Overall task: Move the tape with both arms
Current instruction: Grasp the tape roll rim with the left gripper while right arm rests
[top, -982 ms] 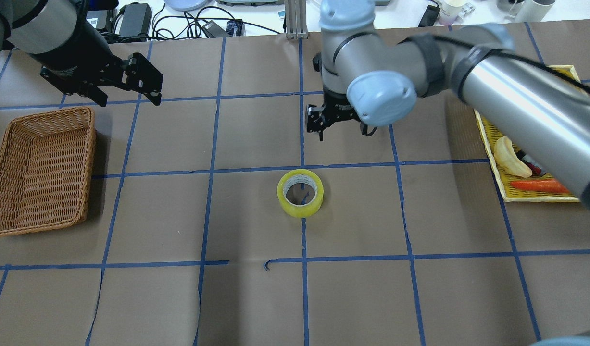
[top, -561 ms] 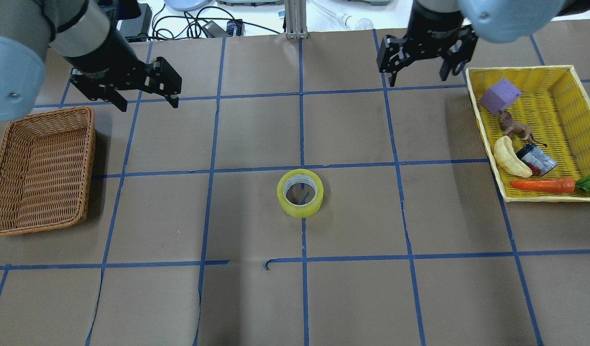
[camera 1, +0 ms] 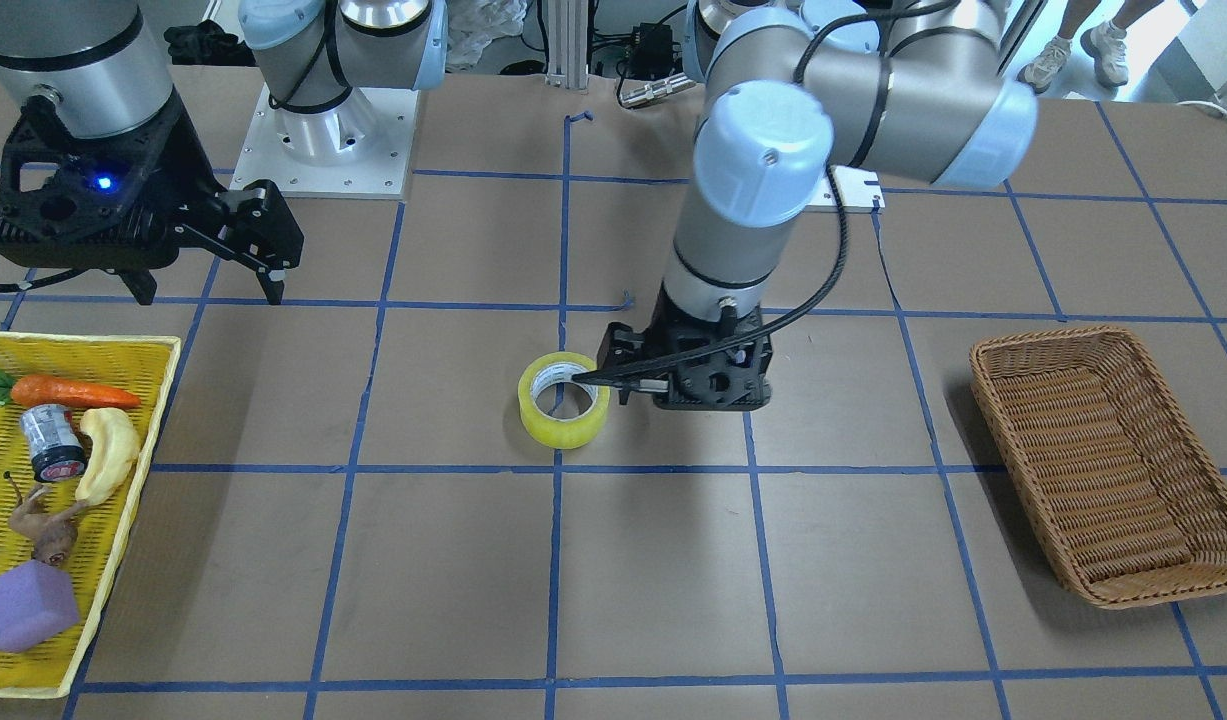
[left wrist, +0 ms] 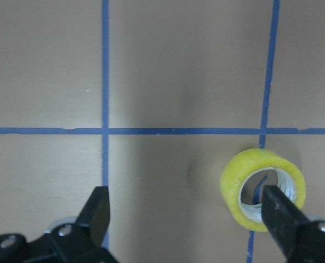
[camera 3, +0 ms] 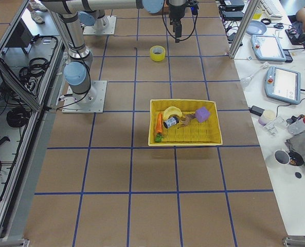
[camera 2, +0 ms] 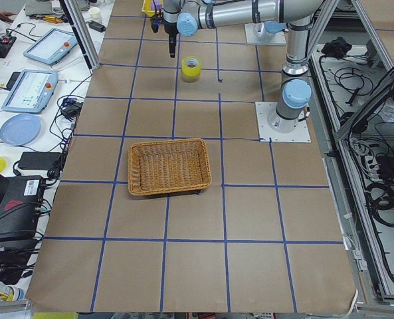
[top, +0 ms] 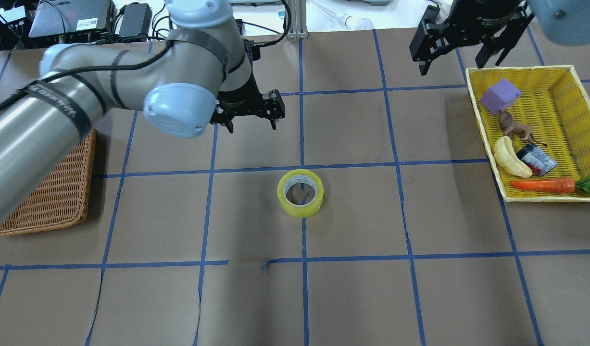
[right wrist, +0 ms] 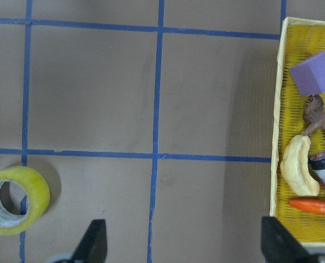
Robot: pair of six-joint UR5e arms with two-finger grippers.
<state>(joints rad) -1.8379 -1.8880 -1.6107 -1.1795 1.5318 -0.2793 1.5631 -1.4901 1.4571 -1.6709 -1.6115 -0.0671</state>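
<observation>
The tape (top: 300, 192), a yellow-green roll with a white core, lies flat at the table's middle on a blue line crossing. It also shows in the front view (camera 1: 563, 400) and the left wrist view (left wrist: 262, 189). My left gripper (top: 251, 126) is open and empty, hovering just beyond the tape and to its left. In the front view my left gripper (camera 1: 601, 368) sits right beside the roll. In the left wrist view the tape lies by the right finger (left wrist: 280, 216). My right gripper (top: 451, 65) is open and empty at the back right.
A brown wicker basket (top: 49, 192) stands at the left, partly under my left arm. A yellow tray (top: 482, 125) at the right holds a purple block, a banana, a carrot, a small can and a toy figure. Cables and devices lie past the far edge.
My right arm has drawn back from the centre to the back right. My left arm has swung from the back left to the centre by the tape. The tape has not moved.
</observation>
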